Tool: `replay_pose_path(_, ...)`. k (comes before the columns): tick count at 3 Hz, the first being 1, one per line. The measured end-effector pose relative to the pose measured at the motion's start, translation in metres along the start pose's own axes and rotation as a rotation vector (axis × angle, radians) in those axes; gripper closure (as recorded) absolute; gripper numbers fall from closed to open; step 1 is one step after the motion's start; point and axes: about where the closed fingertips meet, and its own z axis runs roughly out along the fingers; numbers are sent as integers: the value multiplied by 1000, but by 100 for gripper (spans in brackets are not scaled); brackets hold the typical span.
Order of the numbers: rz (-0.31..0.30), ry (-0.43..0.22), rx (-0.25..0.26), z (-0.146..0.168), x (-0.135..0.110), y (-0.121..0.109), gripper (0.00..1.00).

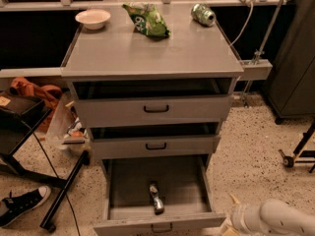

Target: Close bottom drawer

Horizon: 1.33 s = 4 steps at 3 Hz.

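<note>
The bottom drawer [158, 223] of the grey metal cabinet [152, 53] is pulled far out, and its narrow front with a small black loop handle sits at the lower edge of the view. A small dark and silver bottle [156, 198] lies inside it near the front. My gripper [228, 225] is at the lower right on the end of the white arm [275, 219]. It sits just beside the right end of the drawer front, low near the floor.
The middle drawer [155, 145] and top drawer [156, 109] stand slightly open. On the cabinet top are a white bowl [92, 18], a green chip bag [147, 19] and a green can [203, 14]. A black stand [64, 191] and a shoe [22, 205] are on the left floor. A wheeled base [295, 154] is at right.
</note>
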Motion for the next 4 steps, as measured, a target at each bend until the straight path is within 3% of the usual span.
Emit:
replay_pose_path(2,-145,-62,-94,80,-13,-6,0)
replay_pose_path(4,-273,-149,-83,141,-19,-10,0)
